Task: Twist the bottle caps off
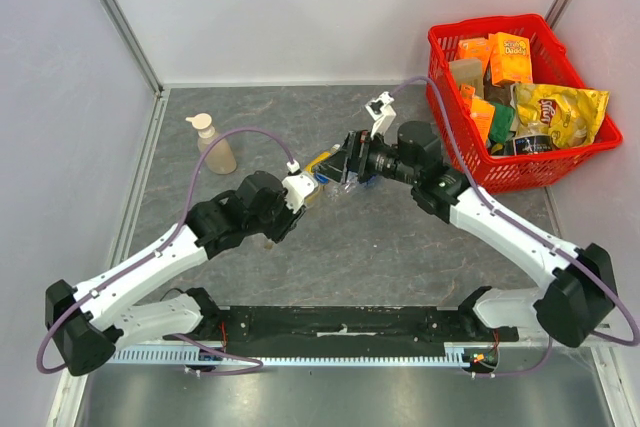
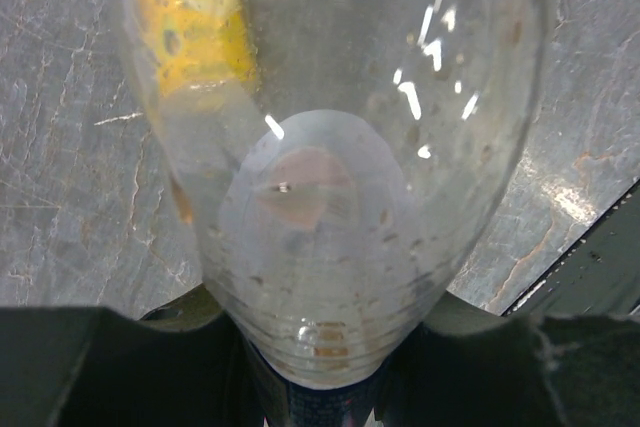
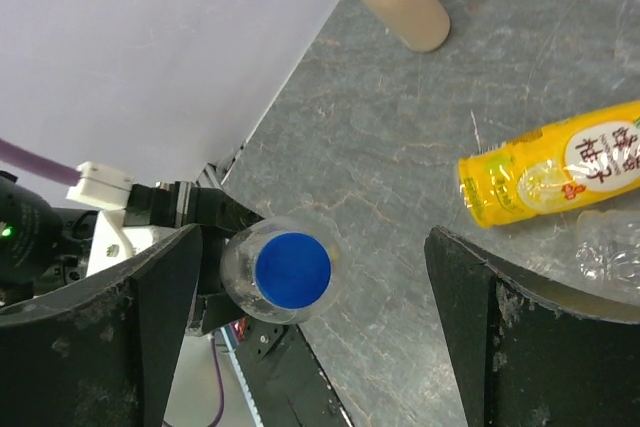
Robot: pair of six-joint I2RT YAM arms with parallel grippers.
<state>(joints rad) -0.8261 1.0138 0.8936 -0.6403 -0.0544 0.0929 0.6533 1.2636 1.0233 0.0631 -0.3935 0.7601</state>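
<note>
So, the blue cap (image 3: 292, 269) sits on the neck of the clear bottle (image 2: 330, 197), and from my right wrist I'm looking at it dead-on, end first. My right gripper (image 3: 312, 247) has its 2 fingers spread wide, 1 on each side of that cap, with plenty of daylight on both sides, so nothing is touching it.

The bottle itself hangs sideways above the table (image 1: 400, 247), roughly mid-table between my 2 arms. My left gripper (image 2: 320, 387) is clamped on its far end, jaws pressed in against the plastic. From that wrist the see-through body fills nearly the whole view, and there's a bit of blue label right down by my fingers.

Off to the side, the juice bottle (image 3: 550, 177), yellow-orange, is lying flat on the grey table. Just beside it I can see the edge of a second clear bottle (image 3: 610, 252), also down on its side. I can't make out either of their caps from here.

Further out, the beige soap dispenser (image 1: 213, 144) stands upright near the back left corner. Over on the far right is a red basket (image 1: 437, 57) stuffed with snack packs, including a yellow chip bag (image 1: 560, 112).
</note>
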